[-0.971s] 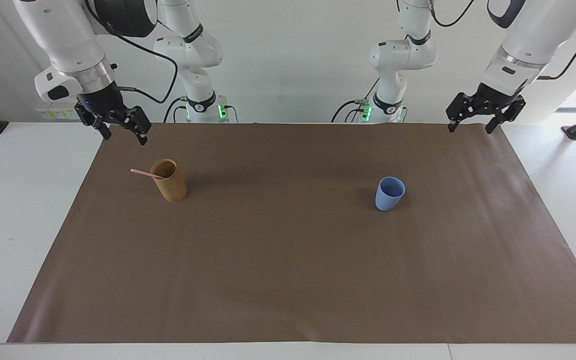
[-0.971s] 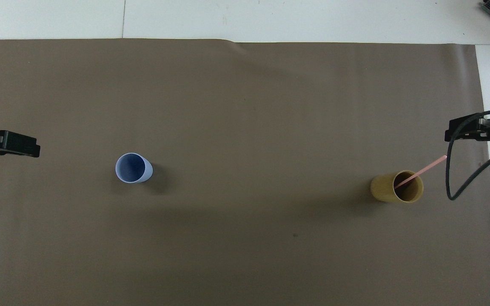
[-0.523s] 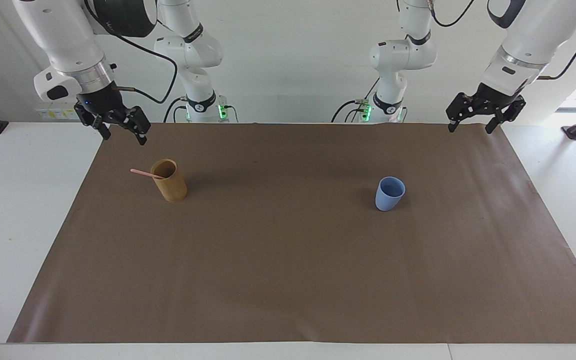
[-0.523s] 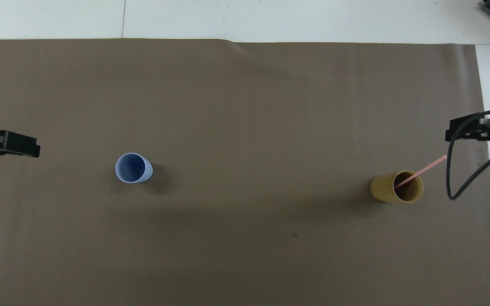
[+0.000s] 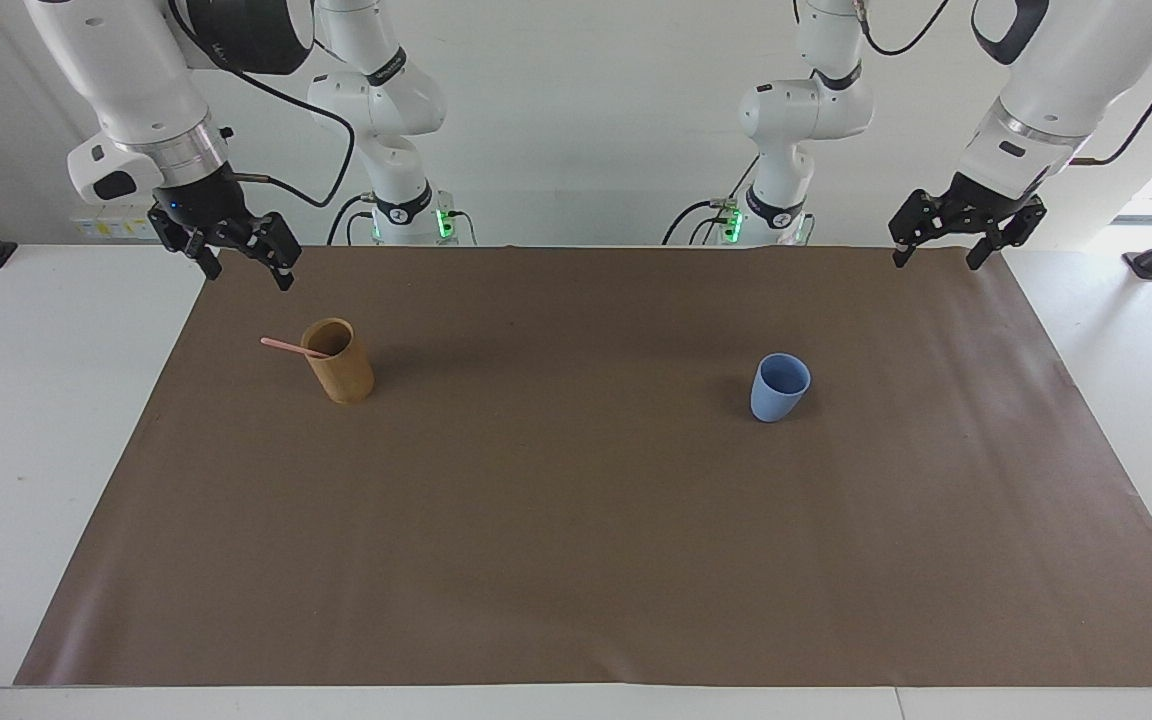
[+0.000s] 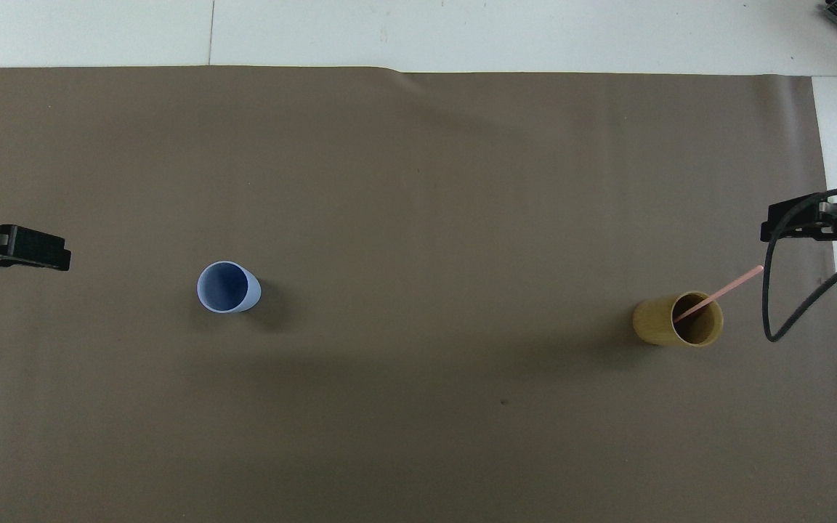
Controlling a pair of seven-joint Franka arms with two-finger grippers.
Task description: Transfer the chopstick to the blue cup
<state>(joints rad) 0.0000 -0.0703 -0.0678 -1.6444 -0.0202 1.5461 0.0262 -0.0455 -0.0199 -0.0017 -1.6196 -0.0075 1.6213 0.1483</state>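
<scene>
The pale pink chopstick (image 5: 286, 346) (image 6: 727, 288) leans in the tan cup (image 5: 339, 364) (image 6: 669, 322), its free end sticking out toward the right arm's end of the table. The blue cup (image 5: 779, 389) (image 6: 227, 288) stands upright and empty toward the left arm's end. My right gripper (image 5: 248, 277) (image 6: 803, 220) hangs open in the air over the mat's edge near the tan cup, clear of the chopstick. At the other end, my left gripper (image 5: 934, 263) (image 6: 22, 249) hangs open over the mat's edge, well away from the blue cup.
A brown mat (image 5: 576, 520) (image 6: 418, 181) covers most of the white table (image 5: 36, 420). A black cable (image 6: 771, 305) loops down from the right wrist close to the chopstick's tip. Two more white arm bases (image 5: 391, 200) stand at the robots' edge.
The left gripper has barely moved and the right gripper has stayed still. Both cups and the chopstick stand as before.
</scene>
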